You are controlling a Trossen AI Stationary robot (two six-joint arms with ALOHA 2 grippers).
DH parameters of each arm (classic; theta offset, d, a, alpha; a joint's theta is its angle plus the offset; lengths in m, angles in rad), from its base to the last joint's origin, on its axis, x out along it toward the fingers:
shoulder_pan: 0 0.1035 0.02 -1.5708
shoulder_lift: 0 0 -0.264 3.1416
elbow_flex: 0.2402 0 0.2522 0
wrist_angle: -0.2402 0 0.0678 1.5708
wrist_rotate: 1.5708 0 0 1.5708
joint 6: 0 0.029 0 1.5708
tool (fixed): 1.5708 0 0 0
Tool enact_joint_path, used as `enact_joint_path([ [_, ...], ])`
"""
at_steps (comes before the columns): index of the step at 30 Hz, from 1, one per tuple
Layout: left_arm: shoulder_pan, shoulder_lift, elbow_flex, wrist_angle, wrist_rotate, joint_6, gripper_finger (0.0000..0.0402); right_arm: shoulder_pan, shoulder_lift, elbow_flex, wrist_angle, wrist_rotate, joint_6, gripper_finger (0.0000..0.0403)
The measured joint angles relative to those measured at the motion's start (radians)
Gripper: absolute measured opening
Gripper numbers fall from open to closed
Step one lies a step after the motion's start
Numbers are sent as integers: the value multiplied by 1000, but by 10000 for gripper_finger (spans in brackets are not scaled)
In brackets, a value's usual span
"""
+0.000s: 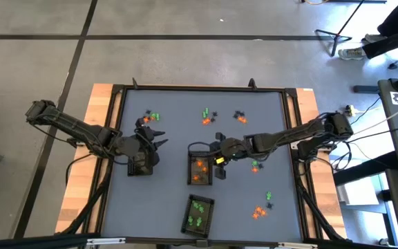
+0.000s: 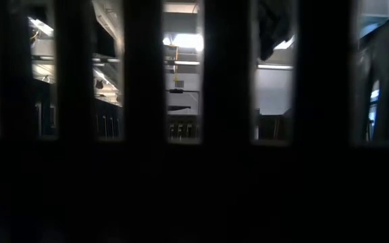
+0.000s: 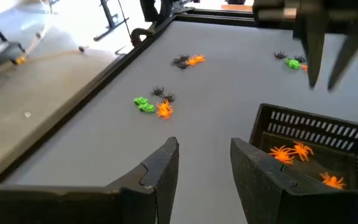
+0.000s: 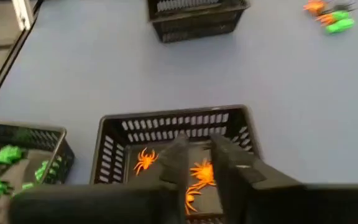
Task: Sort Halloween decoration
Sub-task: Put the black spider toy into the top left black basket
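The Halloween decoration is small orange, green and black spiders lying in clusters on the grey mat (image 1: 150, 117) (image 1: 206, 116) (image 1: 239, 116) (image 1: 257, 211). My right gripper (image 1: 217, 155) (image 4: 201, 163) hovers over the middle black tray (image 1: 199, 169) (image 4: 173, 127), fingers slightly apart and pointing down into it. Orange spiders (image 4: 199, 175) lie on the tray's floor, one showing through the gap below the fingertips. My left gripper (image 1: 156, 138) (image 3: 205, 163) stands open with nothing between its fingers, left of that tray (image 3: 309, 134).
A tray with green spiders (image 1: 199, 214) (image 4: 17, 158) stands near the table's front edge. A third dark tray (image 1: 138, 166) (image 4: 194, 18) sits below my left gripper. A raised black frame (image 1: 116, 93) borders the mat. The low view is blocked by dark bars.
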Motion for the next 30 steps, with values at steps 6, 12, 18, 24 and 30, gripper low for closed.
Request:
enact_joint_path([
  [6, 0, 0, 0, 3, 26, -79, 137, -45, 132, 48, 6, -18, -37, 146],
  [12, 0, 0, 0, 3, 48, -79, 137, -61, 252, 183, -95, -54, -123, 152],
  [18, 0, 0, 0, -3, 47, -74, 137, -59, 339, 316, -241, -62, -172, 139],
  [24, 1, 0, 0, -8, 46, -71, 137, -60, 393, 366, -288, -79, -173, 136],
  [30, 1, 0, 0, -16, 46, -71, 137, -60, 452, 381, -282, -79, -172, 136],
])
